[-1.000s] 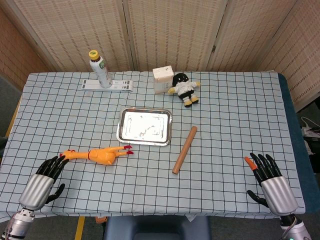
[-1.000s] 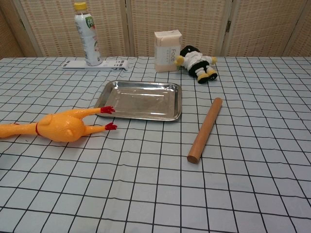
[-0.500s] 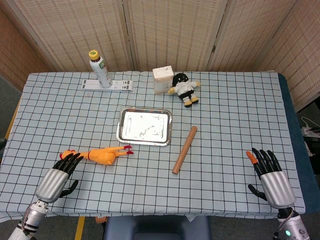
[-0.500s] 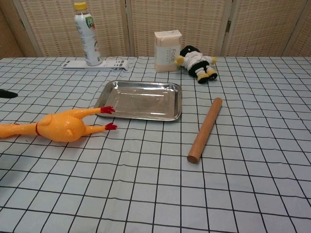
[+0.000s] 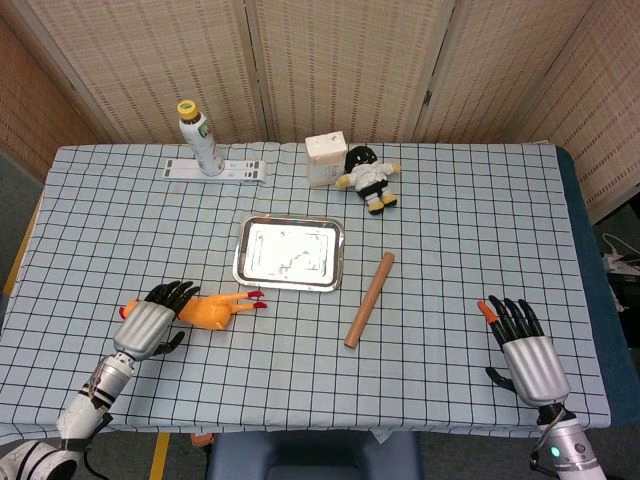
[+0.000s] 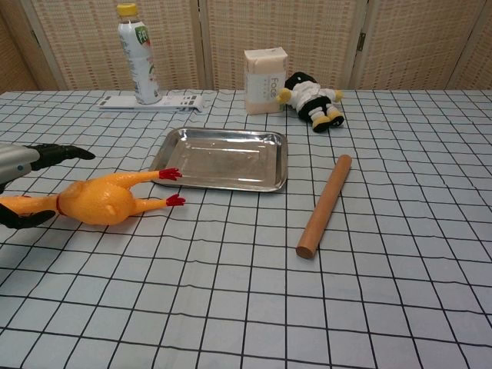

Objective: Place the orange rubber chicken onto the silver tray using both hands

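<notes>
The orange rubber chicken (image 5: 212,309) (image 6: 96,201) lies on its side on the checked cloth, red feet pointing toward the silver tray (image 5: 289,253) (image 6: 221,158), which is bare. My left hand (image 5: 154,321) (image 6: 27,162) hovers over the chicken's neck end with fingers spread, thumb below the neck; it does not grip it. My right hand (image 5: 523,348) is open near the table's right front edge, far from the chicken, and shows only in the head view.
A wooden rolling pin (image 5: 369,299) (image 6: 324,205) lies right of the tray. At the back stand a drink bottle (image 5: 201,139) on a white strip, a white box (image 5: 326,159) and a small doll (image 5: 369,178).
My left hand has moved forward and right from the table's front edge to over the chicken's neck. My right hand has shifted slightly left. The chicken has not moved.
</notes>
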Motion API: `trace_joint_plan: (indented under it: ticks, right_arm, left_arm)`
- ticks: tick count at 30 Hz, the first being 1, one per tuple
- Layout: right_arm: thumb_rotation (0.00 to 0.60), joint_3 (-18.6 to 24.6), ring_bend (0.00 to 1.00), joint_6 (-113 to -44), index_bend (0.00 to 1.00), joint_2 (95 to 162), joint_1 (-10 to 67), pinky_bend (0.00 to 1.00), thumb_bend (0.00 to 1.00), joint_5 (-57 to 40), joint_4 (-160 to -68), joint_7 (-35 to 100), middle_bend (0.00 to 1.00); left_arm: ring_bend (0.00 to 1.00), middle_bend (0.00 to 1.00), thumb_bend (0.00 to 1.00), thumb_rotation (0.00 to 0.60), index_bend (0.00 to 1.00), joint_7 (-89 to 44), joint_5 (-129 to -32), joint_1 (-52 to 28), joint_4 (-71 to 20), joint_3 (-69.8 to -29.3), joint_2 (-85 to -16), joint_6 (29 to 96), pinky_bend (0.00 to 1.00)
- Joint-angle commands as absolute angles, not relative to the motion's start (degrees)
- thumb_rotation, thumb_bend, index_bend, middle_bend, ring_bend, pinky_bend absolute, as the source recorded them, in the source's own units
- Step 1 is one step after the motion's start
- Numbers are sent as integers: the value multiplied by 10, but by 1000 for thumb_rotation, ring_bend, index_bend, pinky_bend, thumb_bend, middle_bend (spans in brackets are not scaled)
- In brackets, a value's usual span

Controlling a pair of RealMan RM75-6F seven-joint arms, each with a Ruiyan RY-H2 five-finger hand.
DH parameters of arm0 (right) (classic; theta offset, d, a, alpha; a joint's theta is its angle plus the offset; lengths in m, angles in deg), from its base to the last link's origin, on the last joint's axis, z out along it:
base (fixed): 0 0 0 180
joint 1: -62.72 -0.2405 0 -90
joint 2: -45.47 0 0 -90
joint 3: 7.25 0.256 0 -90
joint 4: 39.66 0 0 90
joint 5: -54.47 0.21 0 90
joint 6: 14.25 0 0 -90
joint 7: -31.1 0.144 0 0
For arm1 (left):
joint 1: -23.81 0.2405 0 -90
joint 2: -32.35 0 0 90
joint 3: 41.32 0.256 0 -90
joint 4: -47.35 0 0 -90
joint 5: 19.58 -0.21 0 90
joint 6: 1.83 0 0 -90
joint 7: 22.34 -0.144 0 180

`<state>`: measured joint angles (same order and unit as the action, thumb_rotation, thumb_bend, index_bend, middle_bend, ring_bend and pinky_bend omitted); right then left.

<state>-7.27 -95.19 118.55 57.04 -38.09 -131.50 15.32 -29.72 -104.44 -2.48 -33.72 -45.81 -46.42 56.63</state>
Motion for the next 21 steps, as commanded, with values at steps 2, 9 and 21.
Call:
trace_joint_plan:
  ticks: [2,9,21]
  right_arm:
    - [600,-71,0,-953,0,1188,570,0,101,-378,-1315,149,0]
    - [600,-72,0,-960,0,1190,571,0,100,-378,-1315,143,0]
    - [600,-83,0,-970,0,1186,575,0,100,-392,-1318,145,0]
  left_arm:
    - [27,25,399,600,0,-277,-1027,-47,-296,-458,-485,531,107]
    - [66,101,400,600,23,-249,-1024,-65,-242,-448,-506,506,123]
    - [392,611,643,600,626,-219,-1040,-80,-169,-442,-551,526,357]
